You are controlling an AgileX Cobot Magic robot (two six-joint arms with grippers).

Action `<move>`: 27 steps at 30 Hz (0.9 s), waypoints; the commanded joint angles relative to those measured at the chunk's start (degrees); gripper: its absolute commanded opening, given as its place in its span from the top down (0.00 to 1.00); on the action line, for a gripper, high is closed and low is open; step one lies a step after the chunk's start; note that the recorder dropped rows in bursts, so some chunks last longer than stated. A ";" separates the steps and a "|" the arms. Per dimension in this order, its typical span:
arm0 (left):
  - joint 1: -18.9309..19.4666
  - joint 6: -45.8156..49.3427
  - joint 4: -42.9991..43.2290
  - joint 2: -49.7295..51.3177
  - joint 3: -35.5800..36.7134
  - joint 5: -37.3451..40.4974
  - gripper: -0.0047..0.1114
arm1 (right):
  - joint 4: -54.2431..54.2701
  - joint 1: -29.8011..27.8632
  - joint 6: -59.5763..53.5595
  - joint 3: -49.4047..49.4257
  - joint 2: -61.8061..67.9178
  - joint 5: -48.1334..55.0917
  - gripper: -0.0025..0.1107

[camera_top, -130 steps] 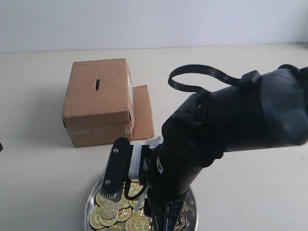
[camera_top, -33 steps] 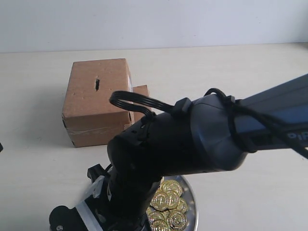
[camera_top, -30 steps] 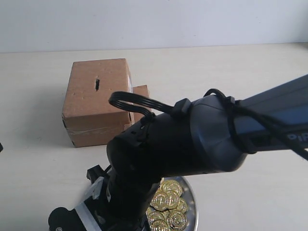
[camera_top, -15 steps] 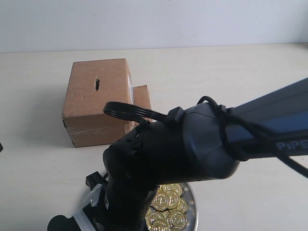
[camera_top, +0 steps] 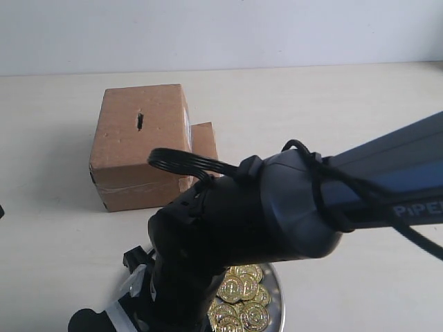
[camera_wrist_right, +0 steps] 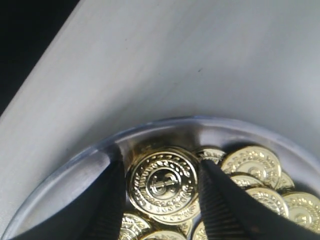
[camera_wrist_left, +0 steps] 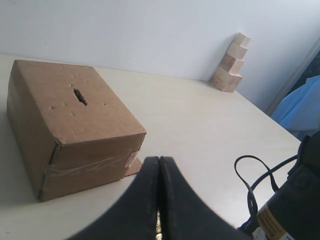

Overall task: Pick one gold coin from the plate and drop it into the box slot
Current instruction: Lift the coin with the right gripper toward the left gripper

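Observation:
The brown cardboard box (camera_top: 142,142) stands at the back left, its dark slot (camera_top: 140,121) on top and the loose flap (camera_top: 204,159) on its right side. Near the front edge lies the silver plate (camera_top: 277,290) holding several gold coins (camera_top: 242,299). My right arm (camera_top: 242,228) reaches down over the plate's left part. The right gripper (camera_wrist_right: 161,165) is open, with a finger (camera_wrist_right: 107,200) close on each side of one flat gold coin (camera_wrist_right: 162,182) by the plate rim (camera_wrist_right: 65,175). The left gripper (camera_wrist_left: 159,165) is shut, facing the box (camera_wrist_left: 75,125) and its slot (camera_wrist_left: 79,96).
Stacked wooden blocks (camera_wrist_left: 231,62) lean on the far wall and a blue object (camera_wrist_left: 300,107) sits beyond the table's right side. A black cable loop (camera_top: 187,160) stands off the right wrist. The table edge (camera_wrist_right: 35,85) runs near the plate.
Since 4.3 s ago the right arm has swung left and turned over the plate. In the last second it has sunk a little lower and further left; box and plate stay put.

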 commanded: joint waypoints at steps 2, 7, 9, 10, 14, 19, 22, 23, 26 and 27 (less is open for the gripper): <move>-0.46 0.14 -0.23 0.16 -0.06 0.20 0.96 | -0.17 0.10 0.03 -0.20 0.05 -0.23 0.64; -0.46 0.14 -0.23 0.16 -0.06 0.20 0.96 | -0.17 0.10 0.03 -0.20 0.05 -0.23 0.66; -0.46 0.14 -0.23 0.16 -0.06 0.20 0.96 | -0.17 0.10 0.03 -0.20 0.05 -0.23 0.66; -0.46 0.14 -0.23 0.16 -0.06 0.20 0.96 | -0.17 0.10 0.03 -0.20 0.05 -0.23 0.66; -0.46 0.14 -0.23 0.16 -0.06 0.20 0.96 | -0.41 0.10 0.03 -0.20 0.05 -0.12 0.66; -0.46 0.14 -0.23 0.16 -0.06 0.20 0.96 | -1.30 0.10 0.28 -0.20 -1.15 0.01 0.66; -0.46 0.14 -0.23 0.16 -0.06 0.20 0.96 | -2.31 0.10 1.73 -0.20 -2.02 0.13 0.66; -0.46 0.14 -0.23 0.16 -0.06 0.20 0.96 | -2.84 0.10 1.98 -0.20 -2.26 0.27 0.66; -0.46 0.14 -0.23 0.16 -0.06 0.20 0.96 | -3.72 0.10 3.42 -0.20 -2.63 0.51 0.66; -0.46 0.14 -0.23 0.16 -0.06 0.20 0.96 | -3.62 0.10 3.68 -0.20 -2.90 0.51 0.66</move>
